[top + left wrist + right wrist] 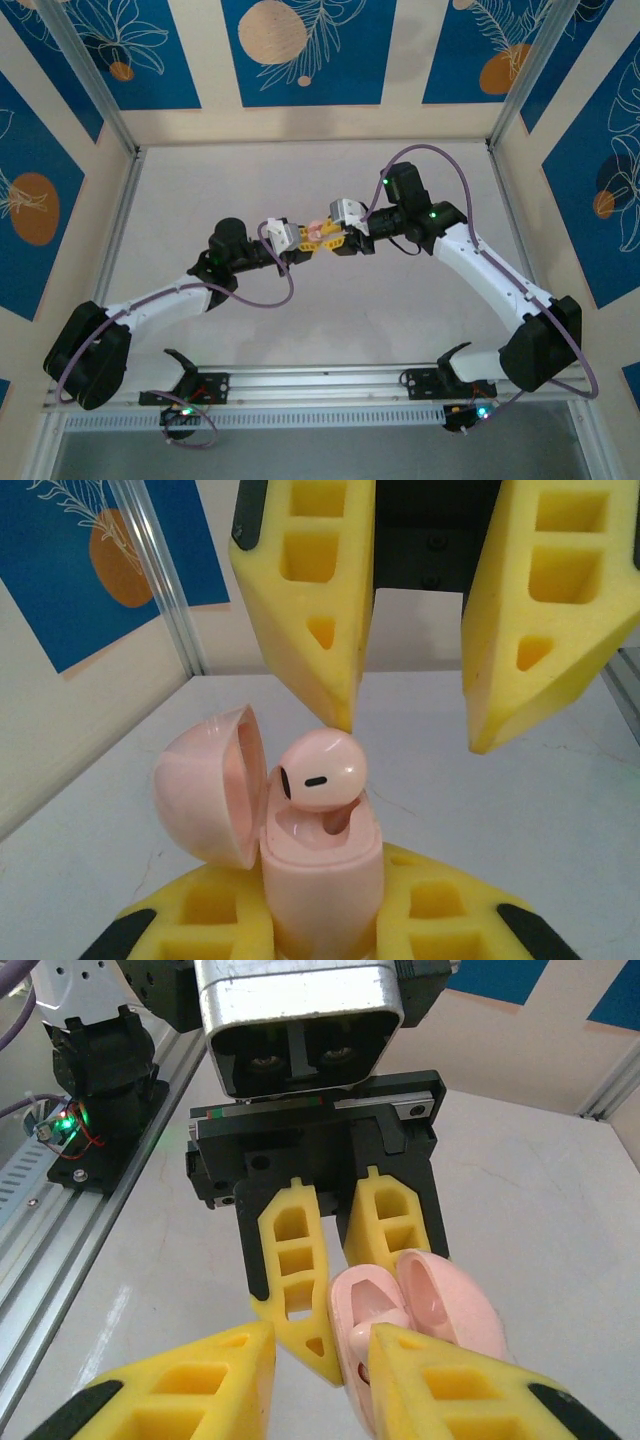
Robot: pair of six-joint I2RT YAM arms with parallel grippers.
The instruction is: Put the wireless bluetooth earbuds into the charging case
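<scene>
**Pink bud perched in the open case, right fingers spread above it**

Your earbud (322, 770) is a glossy pink one, and it sits in the charging case (325, 865) with its rounded head poking up over the rim, dark slot facing the left wrist camera. It looks only partly down in its well. The case is pink too and stands upright with its lid (205, 785) swung open to the side, hinge edge against the body.

Your left gripper (345, 1290) has that case clamped: the yellow fingers (210, 910) press in on both sides of its lower body and hold it clear of the table (520, 810). Tight, narrow grip, case between the pads.

Your right gripper (412, 730) comes in from the opposite side, nose to nose with the left one. Its jaws stand apart with bare space between them and nothing held. One yellow tip sits right on top of the bud's head; touching or a hair off, I can't tell. The other tip hangs off to the side, clear of the case.

From the top camera, both arms meet mid-table, wrists angled toward each other.
</scene>
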